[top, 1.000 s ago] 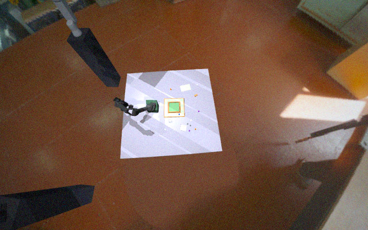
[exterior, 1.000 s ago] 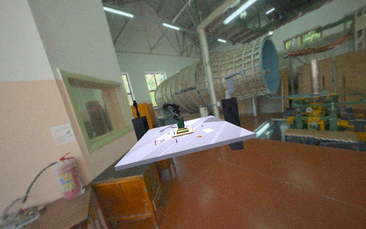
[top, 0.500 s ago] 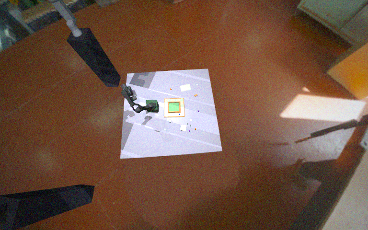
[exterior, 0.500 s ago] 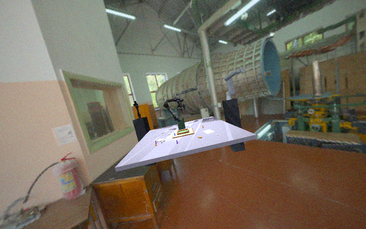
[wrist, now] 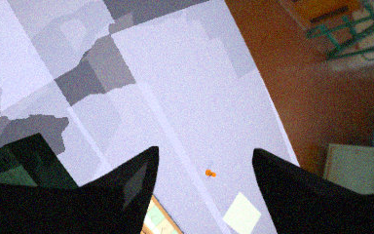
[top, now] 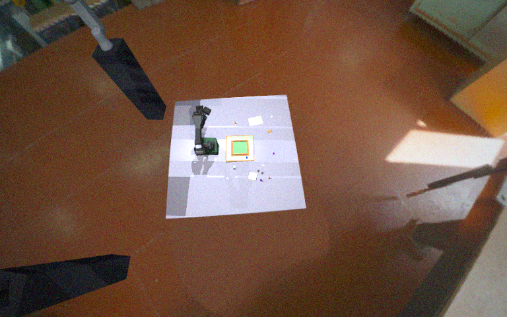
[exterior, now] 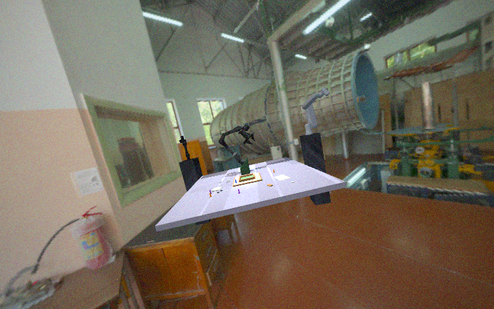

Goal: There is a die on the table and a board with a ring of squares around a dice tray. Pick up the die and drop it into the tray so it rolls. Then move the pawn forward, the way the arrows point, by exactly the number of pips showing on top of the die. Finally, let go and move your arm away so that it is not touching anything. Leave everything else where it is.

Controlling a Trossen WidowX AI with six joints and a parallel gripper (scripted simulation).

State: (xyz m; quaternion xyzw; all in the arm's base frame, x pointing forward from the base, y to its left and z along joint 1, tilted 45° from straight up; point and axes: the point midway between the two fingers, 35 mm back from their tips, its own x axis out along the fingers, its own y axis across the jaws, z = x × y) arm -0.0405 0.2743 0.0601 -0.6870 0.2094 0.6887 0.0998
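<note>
Pale grey table [top: 248,196] carries the orange-rimmed board [top: 239,148]; black gripper [wrist: 204,171] hangs raised, jaws apart and empty, for searching.

Industrial hall, workshop or test facility. High roof with steel trusses [exterior: 219,22] and long strip lights [exterior: 324,15]. A large ribbed cylindrical shell [exterior: 318,101] with a blue end cap lies on its side across the back of the hall, held off the floor on posts. Green and yellow machinery [exterior: 437,152] stands along the right side. Floor [exterior: 375,248] is glossy red-brown, sunlit in patches. Left wall is two-tone, cream above and peach below, with a green-framed interior window [exterior: 127,152], a posted notice and a fire extinguisher [exterior: 91,239]. Orange wooden cabinets [exterior: 169,268] stand under the worktop's near left corner. Daylight enters through windows [exterior: 208,111] in the far wall.
</note>
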